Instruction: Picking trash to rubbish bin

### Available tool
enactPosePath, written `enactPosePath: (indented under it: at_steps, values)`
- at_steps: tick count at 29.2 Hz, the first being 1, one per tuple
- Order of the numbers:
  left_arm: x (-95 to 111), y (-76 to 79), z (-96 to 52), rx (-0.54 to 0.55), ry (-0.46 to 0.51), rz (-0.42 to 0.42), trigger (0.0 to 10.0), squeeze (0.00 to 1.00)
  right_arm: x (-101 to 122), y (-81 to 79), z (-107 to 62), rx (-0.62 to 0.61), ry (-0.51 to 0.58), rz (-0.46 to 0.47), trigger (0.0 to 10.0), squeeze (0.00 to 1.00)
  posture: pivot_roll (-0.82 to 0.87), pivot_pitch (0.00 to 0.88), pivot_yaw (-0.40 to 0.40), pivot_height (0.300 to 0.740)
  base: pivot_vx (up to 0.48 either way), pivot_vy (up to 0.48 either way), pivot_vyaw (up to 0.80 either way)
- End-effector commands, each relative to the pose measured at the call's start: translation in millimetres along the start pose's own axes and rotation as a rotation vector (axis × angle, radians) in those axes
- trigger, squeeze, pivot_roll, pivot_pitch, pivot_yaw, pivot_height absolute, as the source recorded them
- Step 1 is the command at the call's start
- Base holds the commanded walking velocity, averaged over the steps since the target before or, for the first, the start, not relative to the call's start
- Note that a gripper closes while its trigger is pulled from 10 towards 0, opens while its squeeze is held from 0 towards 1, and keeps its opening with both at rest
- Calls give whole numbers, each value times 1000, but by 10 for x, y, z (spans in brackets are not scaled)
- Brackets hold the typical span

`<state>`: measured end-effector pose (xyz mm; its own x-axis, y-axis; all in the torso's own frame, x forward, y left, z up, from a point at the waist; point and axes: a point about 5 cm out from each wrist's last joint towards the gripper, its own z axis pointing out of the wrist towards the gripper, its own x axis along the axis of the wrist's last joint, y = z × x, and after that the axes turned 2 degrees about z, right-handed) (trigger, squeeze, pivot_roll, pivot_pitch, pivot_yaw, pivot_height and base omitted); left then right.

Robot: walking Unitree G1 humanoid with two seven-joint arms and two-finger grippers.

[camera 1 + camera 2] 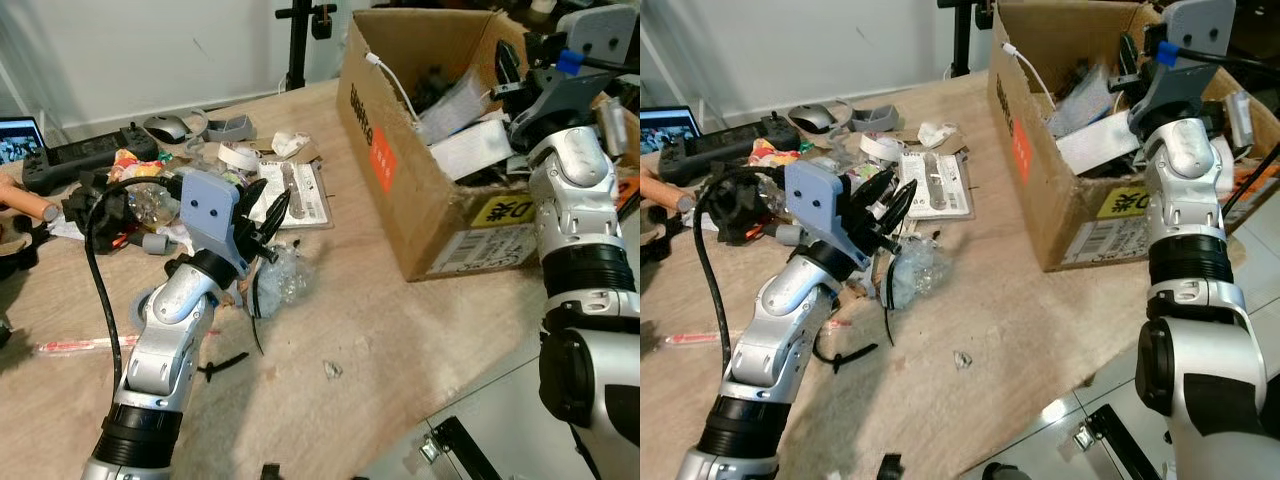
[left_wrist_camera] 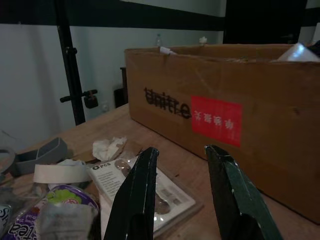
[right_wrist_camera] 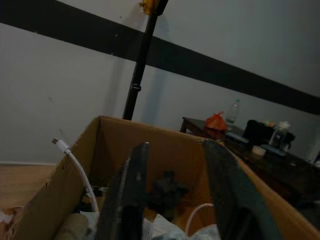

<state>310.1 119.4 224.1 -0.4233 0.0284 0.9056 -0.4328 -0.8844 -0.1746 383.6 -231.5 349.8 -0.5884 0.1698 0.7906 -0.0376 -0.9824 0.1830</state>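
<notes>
Left end effector [image 1: 268, 212] hangs over the trash pile [image 1: 240, 190] on the table [image 1: 400, 330] with fingers apart and empty, probably lining up a grab, while the right end effector [image 3: 175, 200], also spread, sits above the cardboard box [image 1: 390, 180] serving as the bin.

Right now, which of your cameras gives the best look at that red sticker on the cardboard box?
The left wrist view: the red sticker faces it squarely, large enough to show white characters just above the tip of the right-hand pincer finger. Both eye views catch it slanted and small on the cardboard box. The right wrist view looks into the box instead.
</notes>
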Motion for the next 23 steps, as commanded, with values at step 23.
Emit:
enactPosePath:
  at_steps: [23]
  values:
    - [68, -309, -23, 222, 34, 43, 10000, 0, 186, -1173, -187, 539, 146, 95, 10000, 0, 56, 193, -41, 740, 0, 0, 35]
